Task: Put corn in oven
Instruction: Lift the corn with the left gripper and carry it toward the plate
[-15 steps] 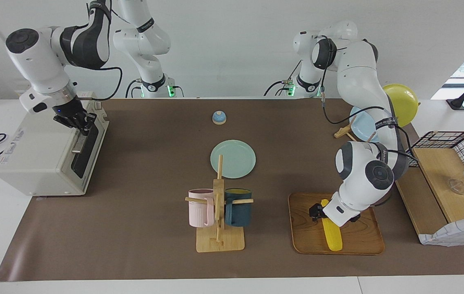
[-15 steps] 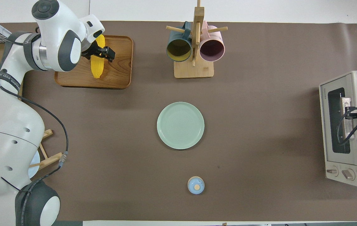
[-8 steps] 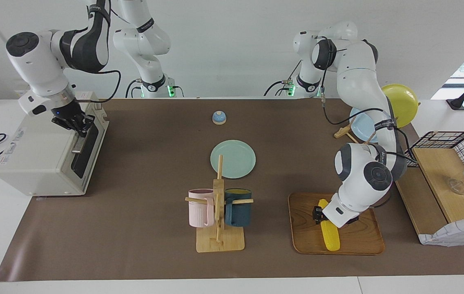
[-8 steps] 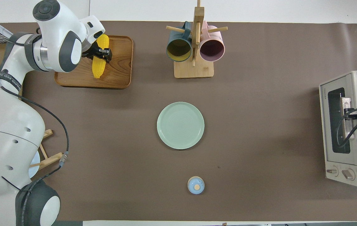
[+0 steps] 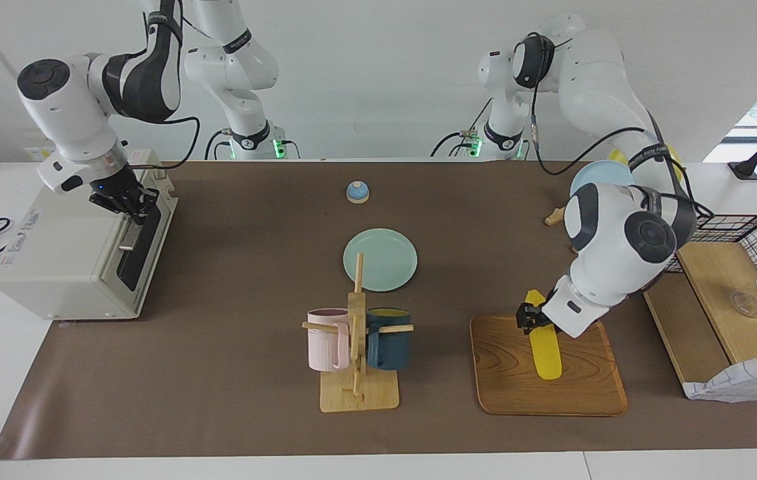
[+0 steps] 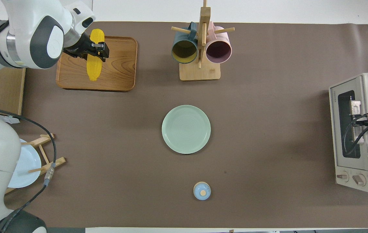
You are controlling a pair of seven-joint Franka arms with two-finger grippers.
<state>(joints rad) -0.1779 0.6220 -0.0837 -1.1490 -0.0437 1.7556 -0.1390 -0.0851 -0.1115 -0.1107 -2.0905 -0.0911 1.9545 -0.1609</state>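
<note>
Facing view: my left hand is clenched around the corn, gripping it around the middle. The cob hangs tilted in the air over the wooden tray, one end sloping down toward the tray, though I cannot tell whether that tip touches the wood. From overhead the same hand crosses the cob near its middle, above the tray.

My right hand sits at the oven, fingers pinched shut on the silver bar handle at the top edge of the dark glass door. The door looks closed or barely cracked; I cannot tell which. The oven stands at my right arm's end of the bench, well apart from the corn.

Between them stand the mug rack with 2 mugs, a green plate and a small blue bell.
</note>
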